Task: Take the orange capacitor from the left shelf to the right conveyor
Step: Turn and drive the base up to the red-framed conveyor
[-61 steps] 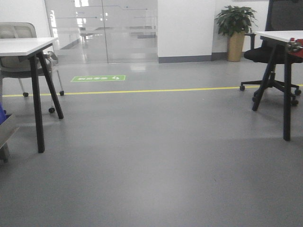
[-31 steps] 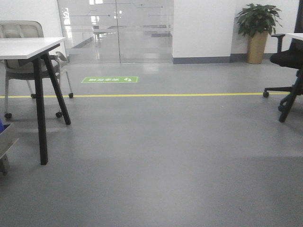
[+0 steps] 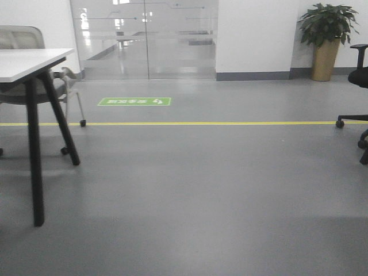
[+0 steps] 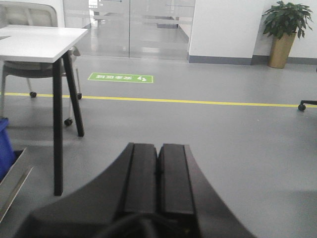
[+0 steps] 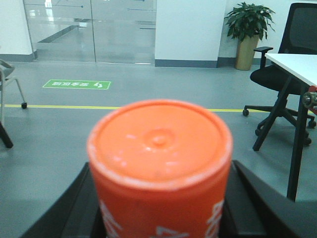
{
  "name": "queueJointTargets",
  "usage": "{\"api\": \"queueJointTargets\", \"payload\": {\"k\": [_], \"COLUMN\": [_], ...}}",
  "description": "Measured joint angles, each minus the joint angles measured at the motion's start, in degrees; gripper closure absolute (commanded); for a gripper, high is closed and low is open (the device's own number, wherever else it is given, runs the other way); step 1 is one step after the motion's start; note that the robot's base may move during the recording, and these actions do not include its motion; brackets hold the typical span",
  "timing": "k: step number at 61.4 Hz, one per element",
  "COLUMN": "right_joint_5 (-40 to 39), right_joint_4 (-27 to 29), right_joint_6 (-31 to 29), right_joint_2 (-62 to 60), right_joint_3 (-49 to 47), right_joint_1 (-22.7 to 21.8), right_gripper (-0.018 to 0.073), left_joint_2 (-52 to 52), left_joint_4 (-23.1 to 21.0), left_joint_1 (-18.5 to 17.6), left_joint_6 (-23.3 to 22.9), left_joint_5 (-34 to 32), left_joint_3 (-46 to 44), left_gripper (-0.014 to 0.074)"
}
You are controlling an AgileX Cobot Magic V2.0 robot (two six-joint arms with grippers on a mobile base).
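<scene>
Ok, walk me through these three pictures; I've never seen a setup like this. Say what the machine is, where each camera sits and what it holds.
This is a two-armed robot on a mobile base. One picture looks forward from its body: an office floor with a yellow line, a white desk and a potted plant. The other two come from cameras on its wrists. The left gripper is shut with nothing in it; a blue bin shows at the picture's edge. The right gripper is clamped on the orange capacitor, seen from above its flat top.

Orange capacitor [image 5: 159, 163], white-printed side, flat top showing, between black jaws.
</scene>
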Motion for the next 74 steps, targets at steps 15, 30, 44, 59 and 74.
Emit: {"api": "queueJointTargets", "payload": {"k": [15, 30, 44, 59, 74], "right_joint_5": [0.1, 0.1, 0.1, 0.1, 0.2], "right_joint_4": [0.0, 0.0, 0.0, 0.0, 0.0], "right_joint_6": [0.0, 0.0, 0.0, 0.0, 0.0], "right_joint_2": [0.0, 0.0, 0.0, 0.0, 0.0], "right_joint_3": [0.0, 0.0, 0.0, 0.0, 0.0], "right_joint_1": [0.0, 0.0, 0.0, 0.0, 0.0], "right_gripper": [0.0493, 0.0493, 0.0493, 0.0493, 0.0493], "left_joint_2": [0.0, 0.0, 0.0, 0.0, 0.0], "left_joint_4": [0.0, 0.0, 0.0, 0.0, 0.0], "left_joint_1": [0.0, 0.0, 0.0, 0.0, 0.0], "left_joint_6": [0.0, 0.0, 0.0, 0.0, 0.0], "left_joint_5": [0.0, 0.0, 0.0, 0.0, 0.0], "left_joint_3": [0.0, 0.0, 0.0, 0.0, 0.0], "left_gripper": [0.0723, 0.0723, 0.0723, 0.0723, 0.0723]}}
